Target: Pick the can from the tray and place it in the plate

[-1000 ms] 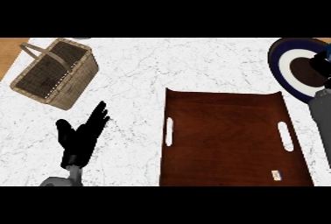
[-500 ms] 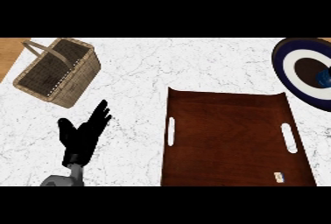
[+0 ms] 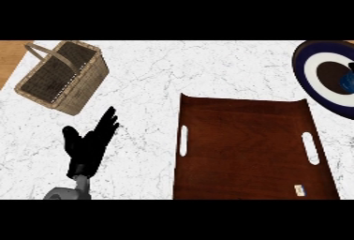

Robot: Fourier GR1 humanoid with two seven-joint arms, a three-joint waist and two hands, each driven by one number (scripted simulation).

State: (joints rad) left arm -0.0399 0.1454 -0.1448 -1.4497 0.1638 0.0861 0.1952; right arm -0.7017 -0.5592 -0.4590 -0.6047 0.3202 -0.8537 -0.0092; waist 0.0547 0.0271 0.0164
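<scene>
Head view: the white marbled surface (image 3: 152, 70) carries a brown wooden tray (image 3: 245, 150) at centre-right, with a slot handle cut near each side edge and a small pale tag near its lower right corner. No can lies on the tray's floor. At the upper right edge sits the plate (image 3: 311, 84), dark blue with a white ring and a dark centre, partly cut off by the frame. A blue object, apparently the can (image 3: 348, 82), rests on the plate's centre at the very edge of the view; only a sliver shows. A woven basket (image 3: 66, 77) with a hoop handle stands at upper left, well apart from the tray. The left hand (image 3: 88, 143) rests at lower left, fingers straight and spread, holding nothing. Only a small bit of the right hand shows, at the right edge.
</scene>
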